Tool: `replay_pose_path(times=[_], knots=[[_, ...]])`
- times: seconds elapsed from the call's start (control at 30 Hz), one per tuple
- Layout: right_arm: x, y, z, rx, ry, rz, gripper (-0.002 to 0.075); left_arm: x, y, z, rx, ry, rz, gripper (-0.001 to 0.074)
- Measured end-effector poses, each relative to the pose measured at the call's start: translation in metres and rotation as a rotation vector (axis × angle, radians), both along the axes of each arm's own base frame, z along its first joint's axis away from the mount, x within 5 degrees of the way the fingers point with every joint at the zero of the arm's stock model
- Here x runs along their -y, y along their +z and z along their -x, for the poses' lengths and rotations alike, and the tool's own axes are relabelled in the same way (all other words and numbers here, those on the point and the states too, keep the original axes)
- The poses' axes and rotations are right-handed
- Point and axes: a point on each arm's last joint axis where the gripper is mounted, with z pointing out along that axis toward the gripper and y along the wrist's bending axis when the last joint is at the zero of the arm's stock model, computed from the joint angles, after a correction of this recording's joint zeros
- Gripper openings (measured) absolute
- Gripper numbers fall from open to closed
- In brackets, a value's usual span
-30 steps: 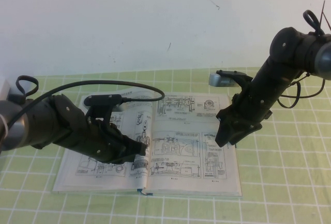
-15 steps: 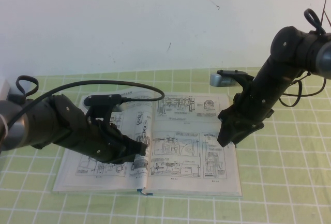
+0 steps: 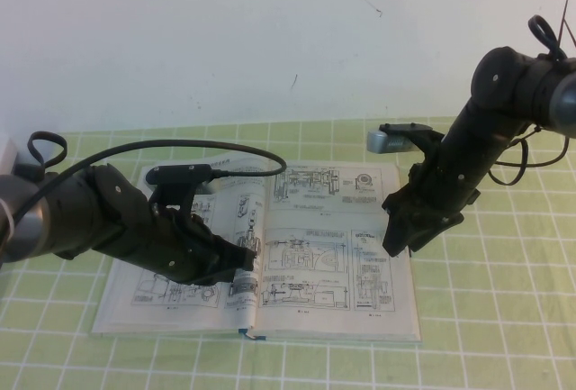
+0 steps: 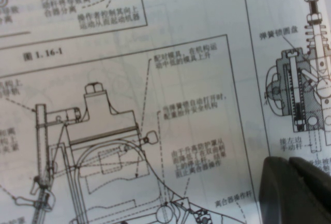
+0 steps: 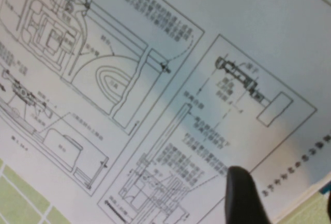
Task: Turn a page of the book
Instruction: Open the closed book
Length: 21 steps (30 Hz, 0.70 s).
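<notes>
In the high view, the book [image 3: 270, 255] lies open and flat on a green checked tablecloth [image 3: 504, 318], its off-white pages covered with framed black machine drawings. The left arm [image 3: 81, 219] reaches in low from the left side and stretches across the left-hand page. The left gripper [image 3: 245, 259] hovers over the paper just beside the spine; whether its fingers are spread or pressed together cannot be told from here. The right arm [image 3: 504, 111] comes down from the upper right, and the right gripper [image 3: 396, 239] hangs over the outer part of the page [image 3: 342, 246], close to its right edge. A white wall [image 3: 270, 30] stands behind the table.

In the left wrist view, the printed paper fills the frame at close range, with a large framed drawing and small captions. Two dark fingertips [image 4: 297, 193] show in one corner, held close together over the paper, with nothing visibly pinched between them.

In the right wrist view, the page [image 5: 155, 79] appears tilted across the frame, with the tablecloth [image 5: 15, 198] showing past its edge. One dark fingertip [image 5: 243, 195] is near the sheet's border. The other finger stays out of the frame, so the pincer stands spread wide, holding nothing.
</notes>
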Motion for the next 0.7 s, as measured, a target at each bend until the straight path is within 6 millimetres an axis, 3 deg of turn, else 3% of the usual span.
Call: replay_pose_path(times=[0.7], knots=[[-0.0075,0.0064,-0.0019,-0.001,-0.019,-0.146,0.0341,-0.0011,-0.0008,-0.0006,-0.002,0.003,-0.001,-0.0002]])
